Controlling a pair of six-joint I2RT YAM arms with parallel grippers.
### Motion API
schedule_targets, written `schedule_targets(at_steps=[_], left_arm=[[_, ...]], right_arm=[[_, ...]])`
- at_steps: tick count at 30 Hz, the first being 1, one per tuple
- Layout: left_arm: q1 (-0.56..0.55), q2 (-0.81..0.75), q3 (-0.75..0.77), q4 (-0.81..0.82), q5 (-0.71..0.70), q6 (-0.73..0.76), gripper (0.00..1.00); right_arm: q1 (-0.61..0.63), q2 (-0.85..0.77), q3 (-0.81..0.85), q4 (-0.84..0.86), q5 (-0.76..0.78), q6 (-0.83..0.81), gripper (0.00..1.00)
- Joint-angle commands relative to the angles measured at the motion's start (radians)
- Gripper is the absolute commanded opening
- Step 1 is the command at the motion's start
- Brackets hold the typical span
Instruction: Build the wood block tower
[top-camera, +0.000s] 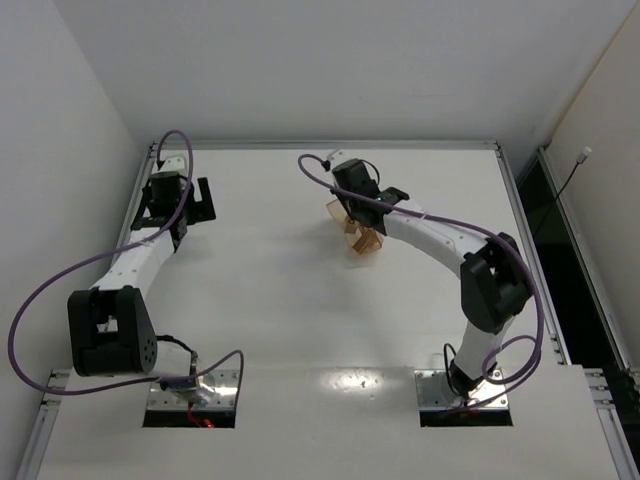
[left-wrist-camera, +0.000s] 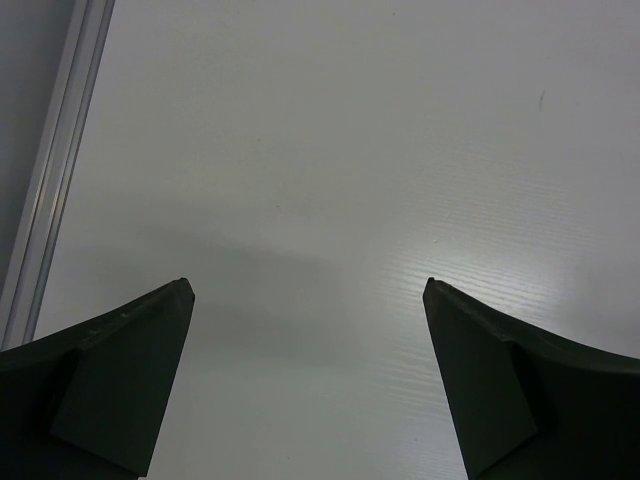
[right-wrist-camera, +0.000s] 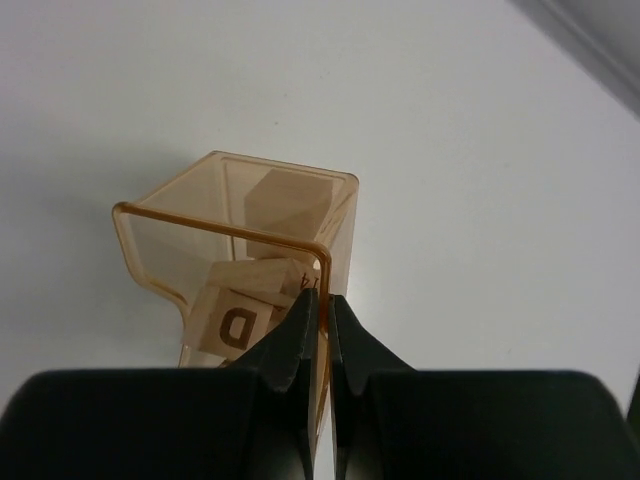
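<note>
My right gripper (right-wrist-camera: 323, 300) is shut on the right wall of a translucent amber plastic tray (right-wrist-camera: 150, 255), one finger inside and one outside. The tray holds light-tan wood blocks (right-wrist-camera: 288, 200); one block (right-wrist-camera: 238, 322) shows a dark letter D. In the top view the tray (top-camera: 357, 234) sits under my right gripper (top-camera: 356, 214) at mid-table, and appears tilted. My left gripper (top-camera: 189, 203) is open and empty at the far left, and its wrist view shows only bare table between the fingers (left-wrist-camera: 130, 375). No tower is in view.
A metal rail (left-wrist-camera: 50, 180) runs along the table's left edge close to my left gripper. The white table (top-camera: 300, 320) is bordered by walls at the left and back. A dark gap (top-camera: 560, 260) lies past the right edge.
</note>
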Motion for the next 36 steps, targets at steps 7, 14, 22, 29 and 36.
schedule_targets(at_steps=[7, 14, 22, 29, 36], left_arm=[[0.031, -0.002, 0.047, 0.005, -0.043, -0.017, 1.00], [0.079, 0.019, 0.077, -0.026, -0.020, -0.027, 1.00], [0.162, 0.076, 0.116, -0.046, 0.036, -0.054, 1.00], [0.214, 0.106, 0.145, -0.055, 0.069, -0.074, 1.00], [0.232, 0.106, 0.154, -0.055, 0.069, -0.074, 1.00]], right_arm=[[0.147, 0.009, -0.093, 0.316, 0.199, -0.365, 0.00], [0.231, 0.073, -0.203, 0.589, 0.298, -0.573, 0.00], [0.276, 0.111, -0.386, 0.980, 0.360, -0.848, 0.00], [0.346, 0.142, -0.441, 1.253, 0.360, -1.020, 0.00], [0.395, 0.396, -0.446, 1.723, 0.351, -1.338, 0.00]])
